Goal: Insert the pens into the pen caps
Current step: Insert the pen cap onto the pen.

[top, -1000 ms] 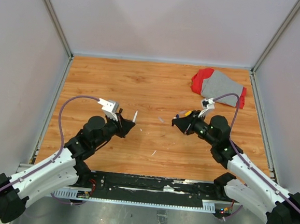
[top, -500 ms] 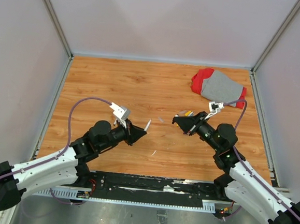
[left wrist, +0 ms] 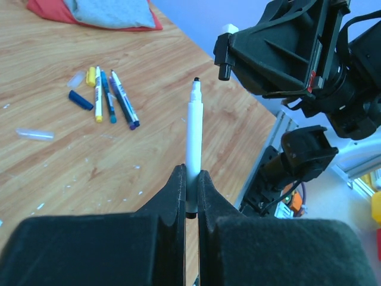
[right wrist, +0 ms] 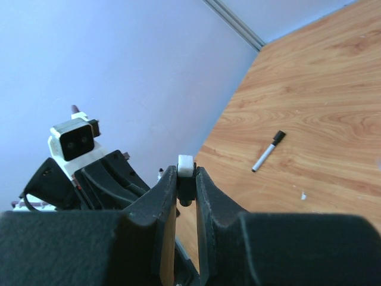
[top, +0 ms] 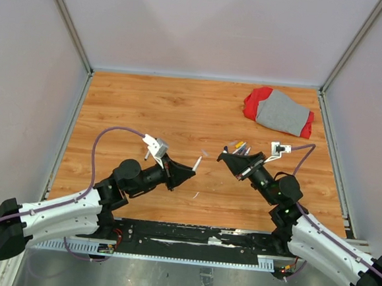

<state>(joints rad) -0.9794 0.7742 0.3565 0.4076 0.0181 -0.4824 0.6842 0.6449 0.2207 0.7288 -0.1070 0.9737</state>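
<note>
Left gripper [left wrist: 189, 196] clamps pen [left wrist: 193, 143], tip toward the cap [right wrist: 186, 168] pinched in right gripper [right wrist: 186, 179]; you must line both axes up, still apart.

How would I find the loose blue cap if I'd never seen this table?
Find the red and grey cloth at the table's far right. Nearer the arms lies a bunch of pens. The dark blue cap sits beside them: short, stubby and solid blue, not long and thin.
</note>
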